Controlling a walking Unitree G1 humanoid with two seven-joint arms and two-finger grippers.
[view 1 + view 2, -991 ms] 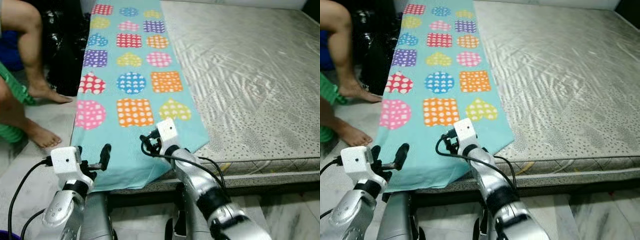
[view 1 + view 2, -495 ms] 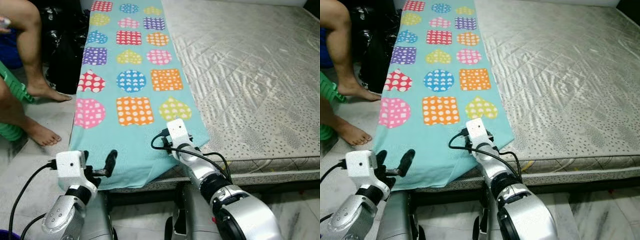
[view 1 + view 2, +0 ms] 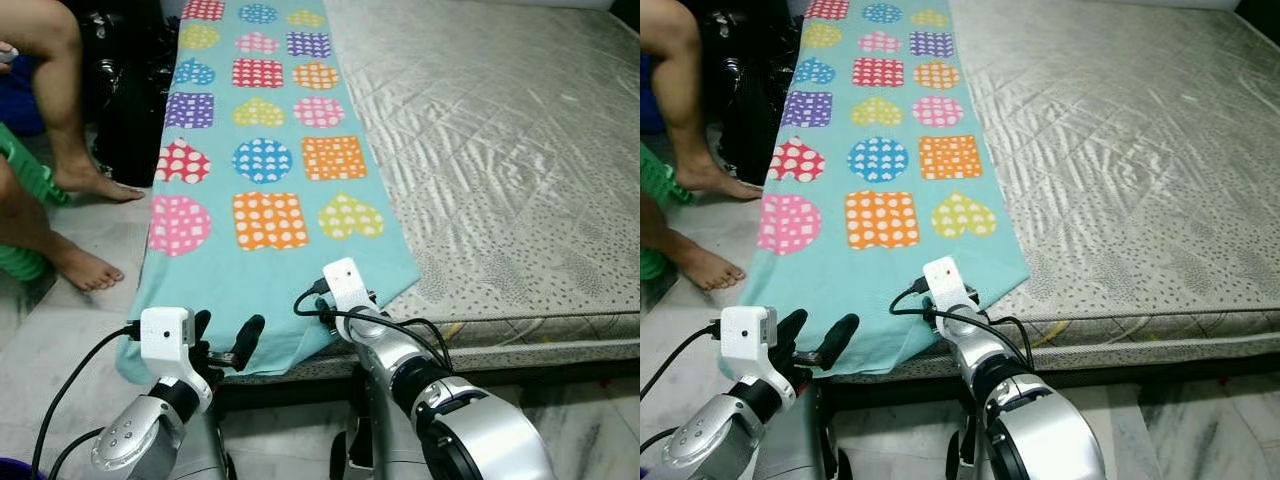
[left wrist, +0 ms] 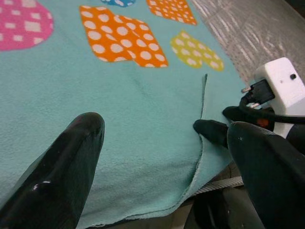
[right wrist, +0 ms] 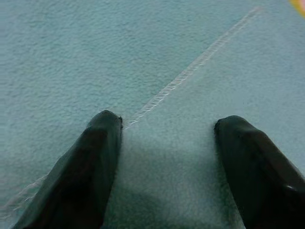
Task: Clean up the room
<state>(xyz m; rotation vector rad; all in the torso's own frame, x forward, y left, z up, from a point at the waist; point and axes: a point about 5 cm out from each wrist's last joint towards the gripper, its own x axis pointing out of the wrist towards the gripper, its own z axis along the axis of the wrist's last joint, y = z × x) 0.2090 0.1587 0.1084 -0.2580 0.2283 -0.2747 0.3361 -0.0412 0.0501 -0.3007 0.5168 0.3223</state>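
Observation:
A teal blanket (image 3: 260,190) printed with dotted hearts, squares and circles lies along the left side of the mattress (image 3: 500,150), and its near end hangs over the bed's front edge. My left gripper (image 3: 226,335) is open just in front of that hanging end, its fingers (image 4: 81,138) spread before the cloth. My right gripper (image 5: 167,129) is open too, with both fingertips resting on the blanket beside a stitched hem, near the folded corner (image 4: 202,109) at the bed's edge. Its white wrist camera (image 3: 343,283) covers its fingers in the head views.
A person's bare legs and feet (image 3: 70,120) stand on the tiled floor to the left of the bed. Black bags (image 3: 130,90) sit against the bed's side, with something green (image 3: 20,200) at the far left. The grey quilted mattress stretches away to the right.
My left gripper has come to the right, closer to the blanket's hanging end. My right gripper has drawn back along the blanket to its near edge.

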